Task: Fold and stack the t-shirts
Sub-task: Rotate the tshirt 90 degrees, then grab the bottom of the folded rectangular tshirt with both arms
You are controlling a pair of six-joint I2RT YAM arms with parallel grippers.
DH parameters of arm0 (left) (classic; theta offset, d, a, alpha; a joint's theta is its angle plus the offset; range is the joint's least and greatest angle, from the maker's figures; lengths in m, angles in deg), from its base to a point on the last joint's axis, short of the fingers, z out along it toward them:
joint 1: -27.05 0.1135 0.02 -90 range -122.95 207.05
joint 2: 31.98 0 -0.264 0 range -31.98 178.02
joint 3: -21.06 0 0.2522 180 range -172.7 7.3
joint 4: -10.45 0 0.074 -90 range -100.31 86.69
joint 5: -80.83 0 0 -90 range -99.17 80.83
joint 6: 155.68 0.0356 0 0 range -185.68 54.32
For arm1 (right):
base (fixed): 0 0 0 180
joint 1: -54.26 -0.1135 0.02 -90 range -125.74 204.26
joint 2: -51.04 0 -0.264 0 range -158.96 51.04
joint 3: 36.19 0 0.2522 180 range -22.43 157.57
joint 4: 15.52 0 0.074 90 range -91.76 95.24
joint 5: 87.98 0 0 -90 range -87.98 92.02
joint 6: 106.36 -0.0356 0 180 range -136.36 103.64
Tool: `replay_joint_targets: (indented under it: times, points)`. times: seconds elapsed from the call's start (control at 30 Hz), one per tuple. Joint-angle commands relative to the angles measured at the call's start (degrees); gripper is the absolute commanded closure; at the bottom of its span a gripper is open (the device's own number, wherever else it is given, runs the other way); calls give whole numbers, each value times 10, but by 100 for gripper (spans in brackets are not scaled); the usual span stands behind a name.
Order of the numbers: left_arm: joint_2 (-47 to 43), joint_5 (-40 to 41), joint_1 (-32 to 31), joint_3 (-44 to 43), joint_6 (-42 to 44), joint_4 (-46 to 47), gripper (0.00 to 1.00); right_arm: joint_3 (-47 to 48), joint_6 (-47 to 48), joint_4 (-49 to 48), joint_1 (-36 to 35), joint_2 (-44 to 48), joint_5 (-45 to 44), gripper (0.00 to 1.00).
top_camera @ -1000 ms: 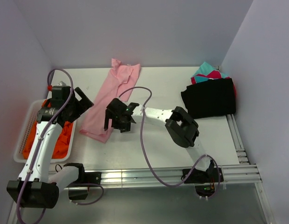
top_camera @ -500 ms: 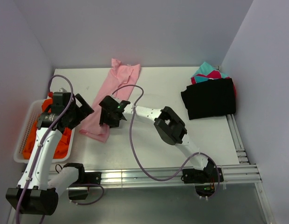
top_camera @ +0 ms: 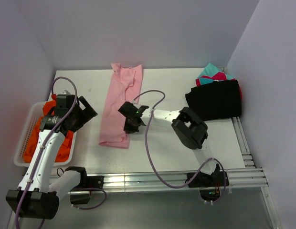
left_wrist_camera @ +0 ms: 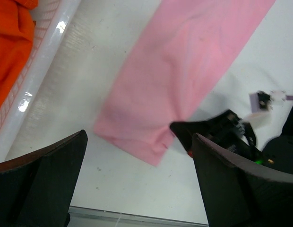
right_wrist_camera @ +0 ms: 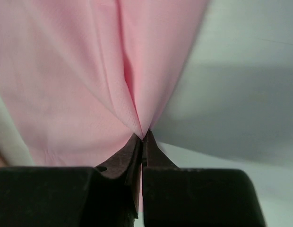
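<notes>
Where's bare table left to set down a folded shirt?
Widest bare patch: back centre of the table, between the pink shirt and the black-topped stack. Smaller one back left, between basket and pink shirt. Another near right, in front of the stack. Crowded near centre, where the right gripper pinches the shirt.

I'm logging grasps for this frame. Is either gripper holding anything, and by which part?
The right gripper pinches the light pink t-shirt by its right edge, near the near end. The left gripper is open, holding nothing.
</notes>
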Motion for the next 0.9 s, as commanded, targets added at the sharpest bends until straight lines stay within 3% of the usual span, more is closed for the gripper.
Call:
replay_joint_targets:
  times: [0.0, 0.2, 0.23, 0.3, 0.33, 0.37, 0.4, 0.6, 0.87]
  points:
    - [-5, -16, -2, 25, -2, 36, 0, -92, 19, 46, 27, 73, -60, 100]
    - [-6, -67, -3, 66, 4, 78, 0, -161, 37, 66, 47, 135, -75, 100]
    - [-6, -75, -3, 70, 7, 82, 1, -162, 41, 73, 47, 138, -71, 95]
    - [-5, -96, -5, 82, 15, 88, 1, -155, 46, 82, 45, 147, -67, 72]
    - [-5, -104, -8, 87, 17, 90, 1, -145, 48, 101, 45, 151, -80, 35]
    - [-7, -117, -10, 96, 19, 93, 1, -142, 52, 106, 42, 157, -84, 12]
    - [-13, -126, -14, 103, 17, 100, 1, -139, 56, 110, 41, 173, -87, 1]
    - [-32, -144, -87, 143, -22, 127, 0, -149, 67, 150, 42, 274, -118, 0]
    - [-37, -91, -229, 253, -112, 179, 2, -337, 16, 80, 42, 410, -61, 12]
